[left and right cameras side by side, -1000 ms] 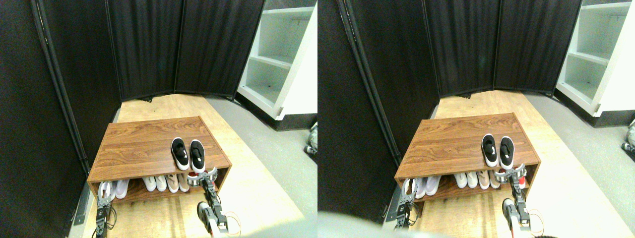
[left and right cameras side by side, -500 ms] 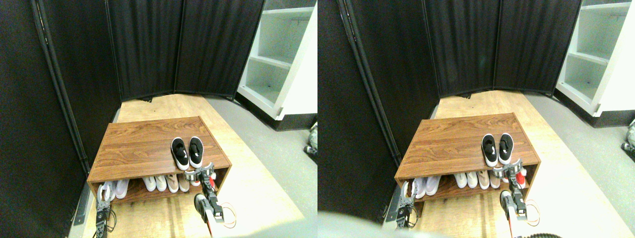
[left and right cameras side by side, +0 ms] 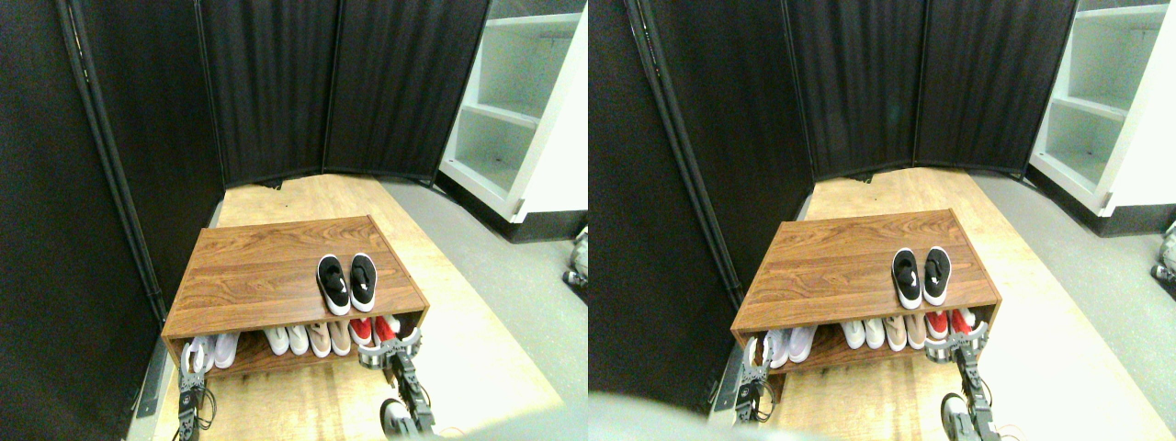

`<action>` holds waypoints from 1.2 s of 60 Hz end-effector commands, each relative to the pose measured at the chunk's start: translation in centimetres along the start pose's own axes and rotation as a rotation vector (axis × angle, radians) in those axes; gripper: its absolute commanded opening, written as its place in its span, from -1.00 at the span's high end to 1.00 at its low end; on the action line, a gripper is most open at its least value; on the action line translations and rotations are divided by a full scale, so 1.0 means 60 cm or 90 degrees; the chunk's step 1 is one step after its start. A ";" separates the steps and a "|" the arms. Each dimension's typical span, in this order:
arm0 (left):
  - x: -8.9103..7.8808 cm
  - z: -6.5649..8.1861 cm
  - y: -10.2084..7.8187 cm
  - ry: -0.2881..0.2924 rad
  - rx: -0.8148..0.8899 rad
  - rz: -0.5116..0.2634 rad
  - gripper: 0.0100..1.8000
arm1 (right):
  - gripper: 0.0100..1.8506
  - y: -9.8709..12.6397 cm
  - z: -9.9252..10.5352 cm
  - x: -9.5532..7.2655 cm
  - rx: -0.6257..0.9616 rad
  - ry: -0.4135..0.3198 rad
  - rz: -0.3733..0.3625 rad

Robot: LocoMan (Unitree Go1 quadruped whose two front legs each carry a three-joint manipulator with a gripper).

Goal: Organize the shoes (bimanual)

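Right gripper [left and right cameras side by side: 390, 350] has dropped back below the rack [left and right cameras side by side: 276, 266] edge, fingers spread and empty, left gripper [left and right cameras side by side: 193, 356] fingers unreadable; black shoes [left and right cameras side by side: 346, 282] sit paired on the rack's top near its front right, so placement looks complete.

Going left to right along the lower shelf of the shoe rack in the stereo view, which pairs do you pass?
White pair → second white pair → beige pair → red pair. The black sneakers sit on the top board, above the beige and red pairs.
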 end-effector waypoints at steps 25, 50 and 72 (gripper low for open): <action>0.011 -0.005 -0.013 -0.013 -0.004 -0.022 0.85 | 1.00 0.086 0.120 0.026 -0.151 -0.286 0.018; 0.006 -0.005 -0.011 -0.014 0.005 -0.025 0.86 | 1.00 0.028 0.155 0.160 -0.092 -0.260 -0.070; 0.002 -0.001 -0.011 -0.021 0.018 -0.028 0.85 | 1.00 -0.045 0.107 0.191 -0.074 -0.188 -0.126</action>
